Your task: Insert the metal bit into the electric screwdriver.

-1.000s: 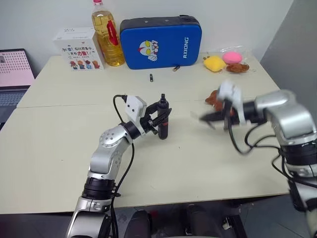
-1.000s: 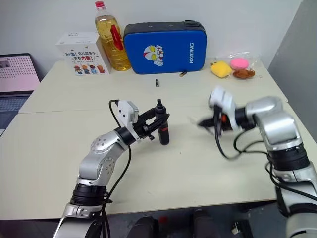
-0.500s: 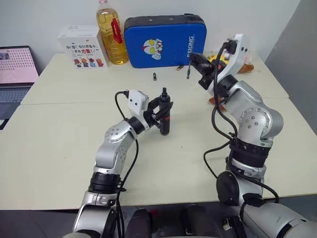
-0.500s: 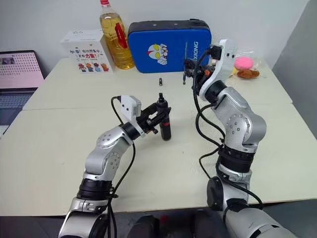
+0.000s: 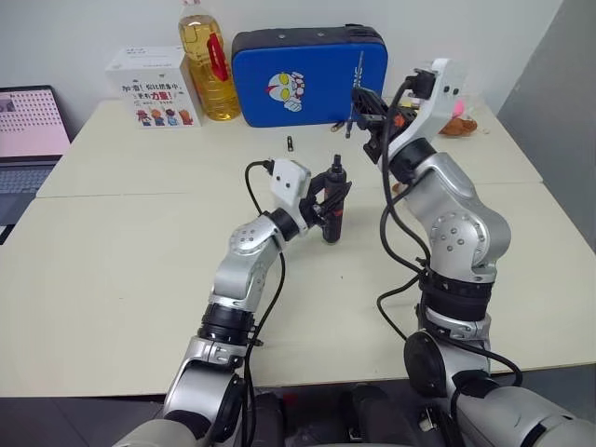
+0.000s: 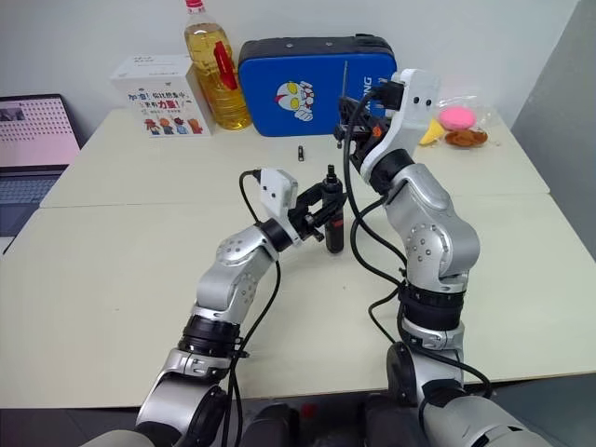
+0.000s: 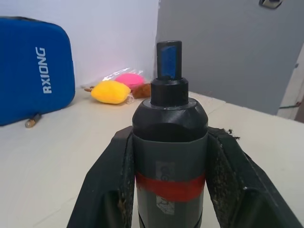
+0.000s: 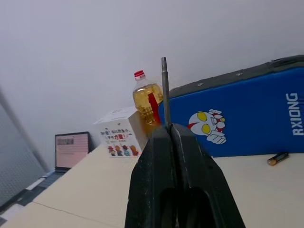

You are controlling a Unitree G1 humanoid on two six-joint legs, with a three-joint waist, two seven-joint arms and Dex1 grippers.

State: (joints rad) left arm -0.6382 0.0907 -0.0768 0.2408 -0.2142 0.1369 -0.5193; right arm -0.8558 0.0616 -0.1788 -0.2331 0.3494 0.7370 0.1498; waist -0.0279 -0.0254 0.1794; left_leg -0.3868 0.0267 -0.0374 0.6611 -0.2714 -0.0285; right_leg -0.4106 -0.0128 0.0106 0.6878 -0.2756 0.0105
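The electric screwdriver (image 5: 333, 203), black with a red band, stands upright above the table's middle, tip up. My left gripper (image 5: 326, 209) is shut on its body; the left wrist view shows both fingers (image 7: 109, 175) pressed against the screwdriver (image 7: 168, 156). My right gripper (image 6: 352, 110) is raised just beyond and a little right of the screwdriver, in front of the blue case. It is shut on the metal bit (image 8: 164, 90), a thin grey rod that stands upright across the right gripper's fingertips. The bit (image 6: 345, 76) stands apart from the screwdriver's tip.
At the table's (image 5: 112, 251) back stand a blue case (image 5: 298, 79), an oil bottle (image 5: 207, 70) and a white box (image 5: 149, 88). A laptop (image 5: 28, 121) sits at far left and soft toys (image 5: 458, 125) at back right. Two small pieces (image 5: 289, 142) lie before the case.
My left gripper has carried the screwdriver right and forward. My right arm has swung up from the right side to the front of the blue case, with the bit in it.
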